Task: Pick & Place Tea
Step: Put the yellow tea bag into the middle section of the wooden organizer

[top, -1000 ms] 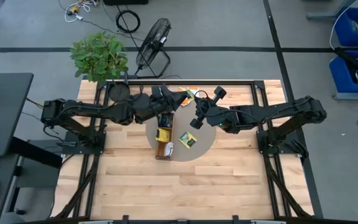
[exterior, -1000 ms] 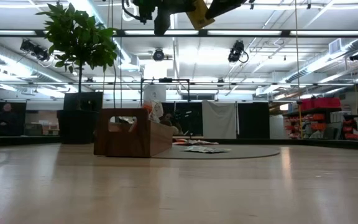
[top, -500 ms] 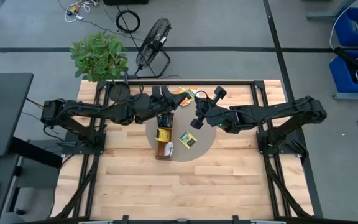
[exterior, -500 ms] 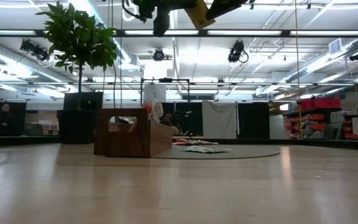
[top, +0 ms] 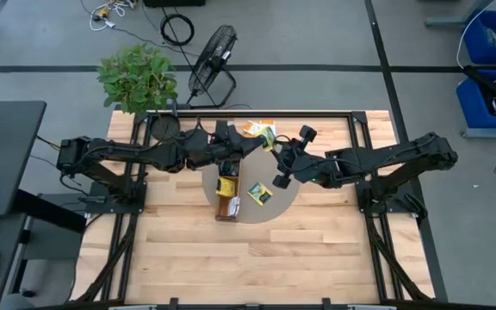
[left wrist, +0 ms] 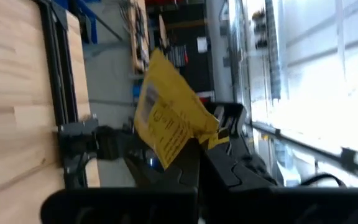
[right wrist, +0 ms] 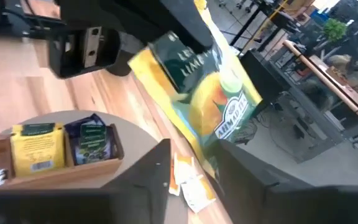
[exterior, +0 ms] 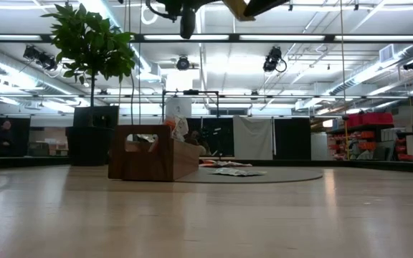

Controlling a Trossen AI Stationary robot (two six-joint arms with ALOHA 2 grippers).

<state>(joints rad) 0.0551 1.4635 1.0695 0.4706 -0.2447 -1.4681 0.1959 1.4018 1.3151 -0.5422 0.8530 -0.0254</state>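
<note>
The fingers of the left gripper [left wrist: 194,158] are pinched shut on a yellow sachet [left wrist: 169,118], held tilted above the table [top: 317,250] with its faces upright. The right gripper [top: 279,172] is seen alongside; its fingers are partly open; whether they are moving cannot be told. In the wooden tray [right wrist: 61,171], one yellow sachet [right wrist: 35,149] and one dark blue sachet [right wrist: 92,143] stand on edge. Beyond, orange-and-white sachets [right wrist: 188,183] lie flat on the round grey mat [top: 284,202].

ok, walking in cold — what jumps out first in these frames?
A yellow-green tea sachet pinched in the left gripper, held high above the table and filling the right wrist view too. Under it, the long wooden tray on a round grey mat holds yellow and dark blue sachets, with more loose on the mat. The right gripper hovers alongside.
</note>
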